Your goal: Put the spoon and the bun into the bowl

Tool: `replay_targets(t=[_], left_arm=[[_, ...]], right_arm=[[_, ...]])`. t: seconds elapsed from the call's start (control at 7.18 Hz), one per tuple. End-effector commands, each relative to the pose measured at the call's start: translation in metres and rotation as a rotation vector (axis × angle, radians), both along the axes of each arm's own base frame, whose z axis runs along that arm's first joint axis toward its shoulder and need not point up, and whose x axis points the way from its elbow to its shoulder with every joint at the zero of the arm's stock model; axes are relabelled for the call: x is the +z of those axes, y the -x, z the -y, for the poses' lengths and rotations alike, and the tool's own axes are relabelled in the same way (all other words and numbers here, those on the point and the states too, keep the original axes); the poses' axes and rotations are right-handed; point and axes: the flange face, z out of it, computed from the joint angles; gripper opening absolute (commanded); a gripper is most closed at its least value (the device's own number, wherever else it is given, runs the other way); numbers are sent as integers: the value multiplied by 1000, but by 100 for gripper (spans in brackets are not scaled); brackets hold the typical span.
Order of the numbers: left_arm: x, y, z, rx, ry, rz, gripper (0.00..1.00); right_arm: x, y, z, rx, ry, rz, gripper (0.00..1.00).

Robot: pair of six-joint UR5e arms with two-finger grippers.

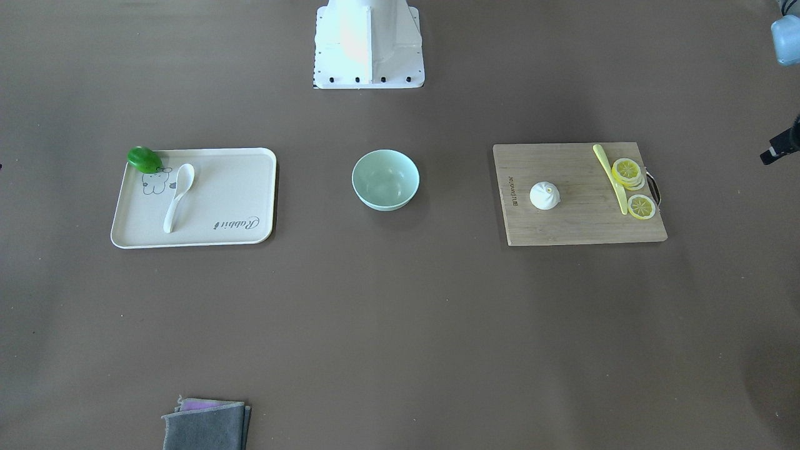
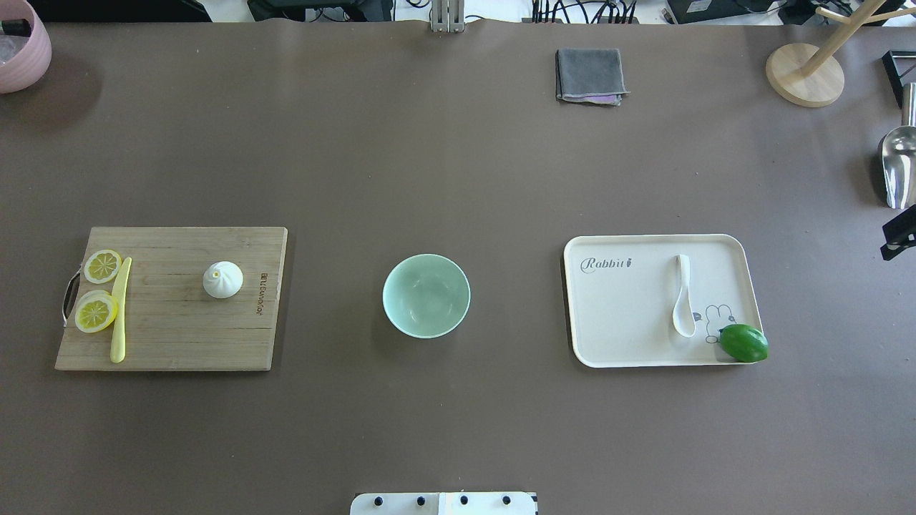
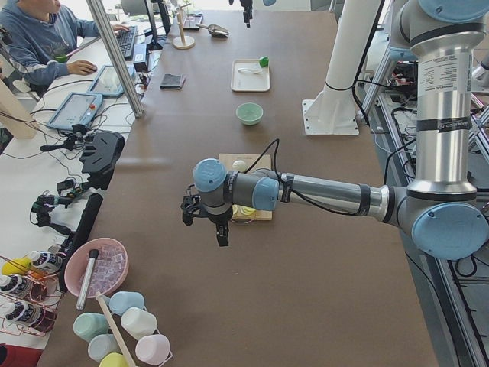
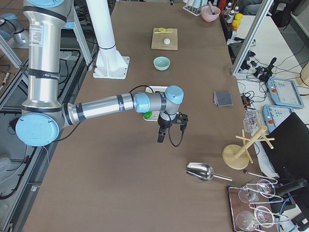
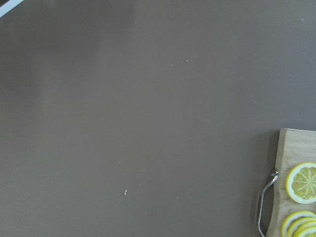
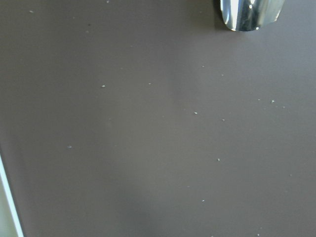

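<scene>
The pale mint-green bowl [image 1: 385, 179] stands empty at the table's middle, also in the overhead view [image 2: 426, 295]. The white spoon [image 1: 178, 197] lies on a cream tray [image 1: 231, 200], scoop toward the robot. The white pleated bun [image 1: 544, 195] sits on a wooden cutting board [image 1: 581, 219]. My left gripper [image 3: 221, 232] hangs above bare table beyond the board's outer end. My right gripper [image 4: 161, 136] hangs above bare table beyond the tray's outer end. Only black edges of them show in the front and overhead views, and I cannot tell whether either is open or shut.
A green lime [image 1: 144, 159] sits on the tray's corner near the spoon. Lemon slices [image 1: 627, 170] and a long yellow utensil [image 1: 611, 178] lie on the board. A folded grey cloth [image 2: 590, 75], a metal scoop [image 2: 898, 164], a wooden stand [image 2: 805, 71] and a pink bowl [image 2: 21, 50] sit along the table's edges.
</scene>
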Motion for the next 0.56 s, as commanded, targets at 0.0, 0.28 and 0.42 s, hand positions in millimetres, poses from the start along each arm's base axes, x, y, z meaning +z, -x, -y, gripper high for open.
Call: replay_targets(t=[0.0,0.28,0.42], left_arm=[[-33,-49,19,17,10,-3,98],[-61,-100,35,36,-15,50,98],[-71,-117,43,43,-26,57,98]], right_arm=[[-46,63,3,-41,5,55,97],[-91,129,7,-26,24,71,94],[-90,149,3,-26,18,63,93]])
